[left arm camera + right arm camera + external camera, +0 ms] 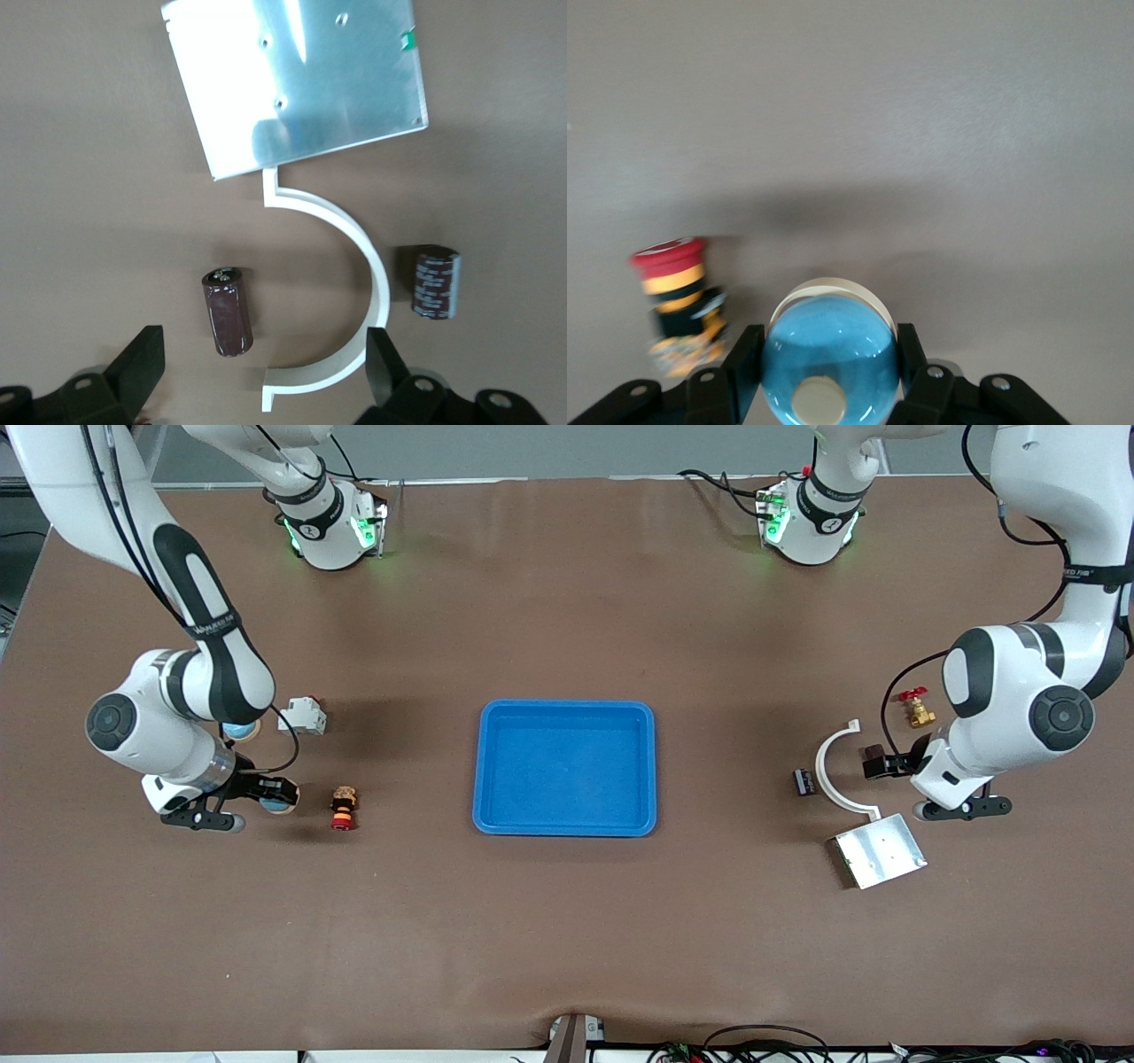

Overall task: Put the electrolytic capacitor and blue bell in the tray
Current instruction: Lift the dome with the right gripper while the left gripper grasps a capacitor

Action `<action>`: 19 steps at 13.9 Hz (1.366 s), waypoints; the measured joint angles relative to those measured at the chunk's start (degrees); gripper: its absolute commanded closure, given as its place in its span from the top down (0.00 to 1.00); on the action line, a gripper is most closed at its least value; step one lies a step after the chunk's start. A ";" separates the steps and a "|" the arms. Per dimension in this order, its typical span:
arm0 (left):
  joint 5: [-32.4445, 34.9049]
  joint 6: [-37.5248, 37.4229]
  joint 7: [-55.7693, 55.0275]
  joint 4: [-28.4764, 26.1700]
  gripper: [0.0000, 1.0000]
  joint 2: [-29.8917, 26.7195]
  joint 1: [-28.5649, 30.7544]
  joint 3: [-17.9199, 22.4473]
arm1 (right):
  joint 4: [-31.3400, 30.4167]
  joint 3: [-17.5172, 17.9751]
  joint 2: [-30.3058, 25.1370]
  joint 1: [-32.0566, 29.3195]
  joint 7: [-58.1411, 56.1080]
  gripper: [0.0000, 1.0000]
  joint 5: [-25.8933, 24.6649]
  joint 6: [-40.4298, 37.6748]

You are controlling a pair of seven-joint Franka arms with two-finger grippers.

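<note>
The blue bell [831,329] is a glossy blue dome on a pale base, and my right gripper [829,343] is shut on it, one finger on each side. In the front view that gripper [273,790] and the bell [283,804] are at the right arm's end of the table. The electrolytic capacitor [228,312] is a dark maroon cylinder lying on the table [875,762]. My left gripper [266,372] hangs open above it and above one end of a white curved bracket [354,257]. The blue tray [567,825] lies mid-table with nothing in it.
A second dark capacitor [436,282] lies beside the bracket's outer curve. A shiny metal plate [880,850] and a brass valve [915,707] lie near the left arm. A red, yellow and black push button [343,808], a white block [302,716] and a round blue thing [239,731] lie near the right arm.
</note>
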 measured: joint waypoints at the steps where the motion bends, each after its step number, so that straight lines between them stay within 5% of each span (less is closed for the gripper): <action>1: 0.00 0.04 0.00 -0.13 1.00 0.71 0.39 0.01 | 0.06 0.05 -1.81 1.16 2.55 0.00 0.03 -2.33; 8: 0.00 2.50 -0.22 -0.29 1.00 6.12 3.10 0.02 | 0.08 0.44 -10.16 10.98 23.95 0.00 0.22 -10.89; 19: -0.79 3.41 -1.66 -1.56 1.00 10.01 3.14 -0.03 | 0.06 0.48 -10.61 24.13 48.37 0.00 1.07 -10.99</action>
